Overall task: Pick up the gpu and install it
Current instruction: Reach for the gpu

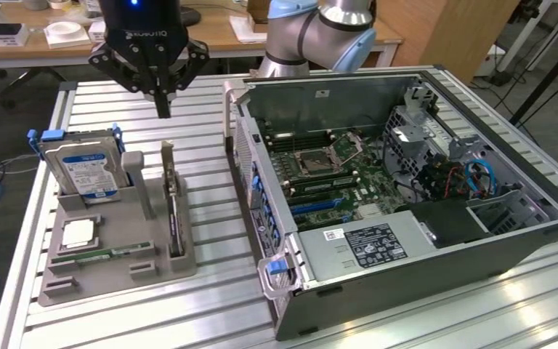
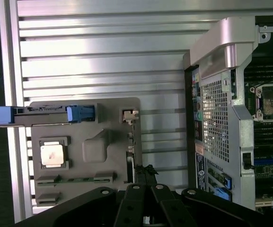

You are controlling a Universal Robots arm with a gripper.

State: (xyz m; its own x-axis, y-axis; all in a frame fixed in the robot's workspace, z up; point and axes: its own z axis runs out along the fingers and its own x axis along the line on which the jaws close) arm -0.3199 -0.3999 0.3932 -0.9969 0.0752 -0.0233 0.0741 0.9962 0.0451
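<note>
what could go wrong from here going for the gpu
1. The end effector hangs shut above the gpu; lowered like this, its tips would likely hit the card's top edge rather than straddle it.
2. The gpu stands on edge in the gray holder, close to a gray post and the hard drive; a slightly off-line descent could knock either.
</note>
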